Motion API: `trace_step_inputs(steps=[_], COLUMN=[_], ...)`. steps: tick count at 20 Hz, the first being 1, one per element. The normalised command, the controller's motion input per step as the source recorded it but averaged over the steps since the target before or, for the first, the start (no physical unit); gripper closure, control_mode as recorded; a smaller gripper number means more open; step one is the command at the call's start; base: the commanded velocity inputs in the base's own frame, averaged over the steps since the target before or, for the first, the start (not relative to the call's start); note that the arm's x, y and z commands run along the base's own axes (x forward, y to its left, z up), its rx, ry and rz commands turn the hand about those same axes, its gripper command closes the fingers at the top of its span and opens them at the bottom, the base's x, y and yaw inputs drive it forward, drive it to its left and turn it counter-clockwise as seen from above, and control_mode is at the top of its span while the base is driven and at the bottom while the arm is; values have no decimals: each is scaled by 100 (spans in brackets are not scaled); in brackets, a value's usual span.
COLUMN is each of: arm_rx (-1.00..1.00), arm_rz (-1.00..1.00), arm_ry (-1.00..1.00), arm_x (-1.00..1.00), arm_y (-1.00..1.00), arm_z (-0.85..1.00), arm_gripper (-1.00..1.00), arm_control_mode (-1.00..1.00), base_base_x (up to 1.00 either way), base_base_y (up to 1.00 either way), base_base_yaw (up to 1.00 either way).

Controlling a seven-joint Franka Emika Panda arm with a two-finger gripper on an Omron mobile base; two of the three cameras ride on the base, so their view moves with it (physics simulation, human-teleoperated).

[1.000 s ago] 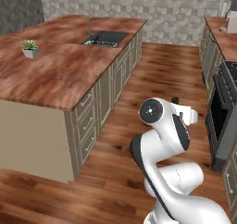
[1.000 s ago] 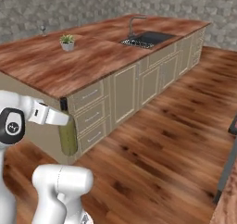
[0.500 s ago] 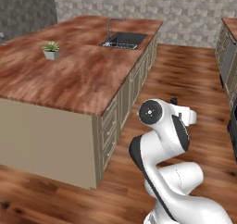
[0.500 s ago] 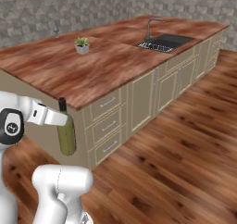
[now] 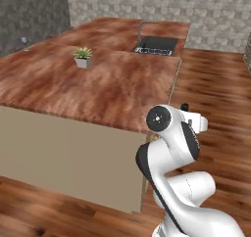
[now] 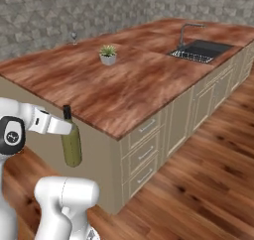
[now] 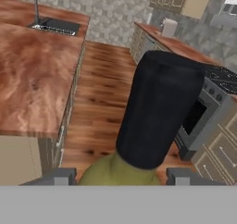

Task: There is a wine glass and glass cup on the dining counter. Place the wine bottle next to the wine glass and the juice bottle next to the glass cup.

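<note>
Meanwhile my base had driven closer to the near corner of the tabletop (image 6: 124,92), so delivery was nearer. The end effector (image 7: 121,176) held the wine bottle (image 6: 71,144) off that corner, above wooden floor (image 6: 198,184). The wine glass (image 6: 74,36) stood at the far edge.
</note>
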Motion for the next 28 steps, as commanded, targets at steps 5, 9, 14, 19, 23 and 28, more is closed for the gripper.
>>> trace_step_inputs(steps=[5,9,14,19,23,28], arm_rx=[0,0,0,0,0,0], arm_rz=[0,0,0,0,0,0], arm_ry=[0,0,0,0,0,0], arm_x=[0,0,0,0,0,0], arm_y=[0,0,0,0,0,0], arm_z=[0,0,0,0,0,0], arm_gripper=[100,100,100,100,100,100], arm_control_mode=[100,100,100,100,100,100], base_base_x=[69,69,70,72,82,78], base_base_y=[74,73,71,70,59,62], base_base_yaw=[0,0,0,0,0,0])
